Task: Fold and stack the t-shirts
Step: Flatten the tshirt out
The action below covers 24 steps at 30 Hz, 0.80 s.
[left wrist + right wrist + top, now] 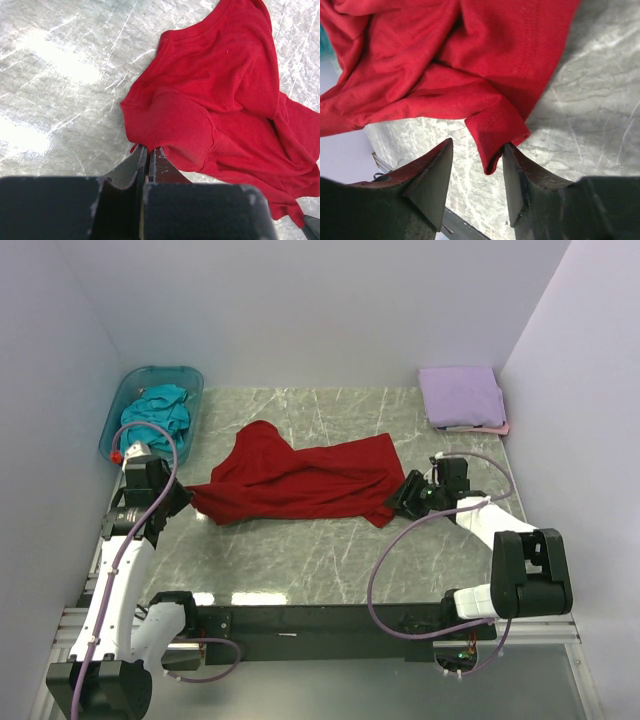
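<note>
Red shirt (300, 480) is lying crumpled mid-table, left gripper (148, 155) pinching its left edge, right gripper (478, 146) straddling the right corner, jaws apart, wanting a deeper bite before stretching flat.

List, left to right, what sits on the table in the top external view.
Translucent blue-green tub holding a teal t-shirt → deep red t-shirt → right pincer at its corner → folded lavender t-shirt.
</note>
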Each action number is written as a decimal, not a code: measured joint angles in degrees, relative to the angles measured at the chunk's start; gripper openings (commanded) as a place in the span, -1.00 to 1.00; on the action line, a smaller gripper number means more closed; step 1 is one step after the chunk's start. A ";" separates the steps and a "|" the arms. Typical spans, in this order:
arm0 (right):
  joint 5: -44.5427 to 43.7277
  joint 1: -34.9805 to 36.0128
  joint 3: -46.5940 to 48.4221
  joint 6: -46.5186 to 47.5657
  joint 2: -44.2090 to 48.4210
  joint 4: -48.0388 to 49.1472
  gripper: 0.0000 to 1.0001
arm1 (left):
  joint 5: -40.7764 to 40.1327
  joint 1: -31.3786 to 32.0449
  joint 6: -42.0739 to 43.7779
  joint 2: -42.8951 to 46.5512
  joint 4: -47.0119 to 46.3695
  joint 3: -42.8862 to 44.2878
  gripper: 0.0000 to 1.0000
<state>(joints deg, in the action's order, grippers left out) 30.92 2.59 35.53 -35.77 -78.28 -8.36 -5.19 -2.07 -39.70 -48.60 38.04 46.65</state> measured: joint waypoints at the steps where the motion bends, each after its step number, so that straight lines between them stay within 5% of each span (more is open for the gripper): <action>1: -0.13 0.00 -0.35 -0.31 -0.17 0.39 0.00 | 0.02 0.00 0.00 0.00 -0.11 0.00 -0.99; 11: -0.74 0.00 -3.06 -2.84 -2.67 3.28 -0.25 | 0.02 0.00 -0.02 -0.04 -0.46 0.00 -0.99; 18: -1.29 0.00 -2.51 -4.37 -2.38 3.19 -1.00 | -0.02 0.00 -0.31 -1.79 -0.37 0.61 -0.99; 24: -3.52 -0.79 5.20 -5.97 -0.17 -2.64 -1.00 | -1.09 -0.07 -0.50 -8.61 0.09 10.43 -0.99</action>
<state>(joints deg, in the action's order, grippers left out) 27.40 1.80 40.73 -41.74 -78.46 -11.00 -6.28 -2.13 -40.21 -57.21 38.13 57.08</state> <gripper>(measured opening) 0.021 0.025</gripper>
